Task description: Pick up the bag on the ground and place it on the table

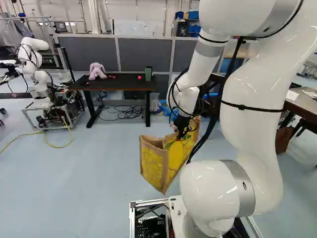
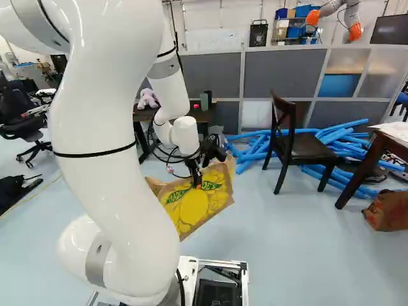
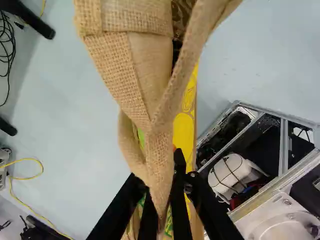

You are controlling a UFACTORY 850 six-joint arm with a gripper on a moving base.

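Pale floor (image 1: 89,173) surrounds the table (image 1: 121,83) at eleven o'clock; my fingers (image 2: 196,180) clamp the tilted bag (image 2: 197,207).

"What sort of place is this?"

"A robotics lab, I'd say. Another robot (image 1: 40,79) stands on a metal frame (image 1: 29,119) of electronics (image 1: 71,102) at the left of the left base view, and an arm with orange joints (image 2: 331,7) shows high in the right base view."

"What else says so?"

"Loose cables (image 1: 130,113) under the table (image 1: 124,84), grey partition panels (image 1: 138,53), and stacked blue bins (image 1: 194,29)."
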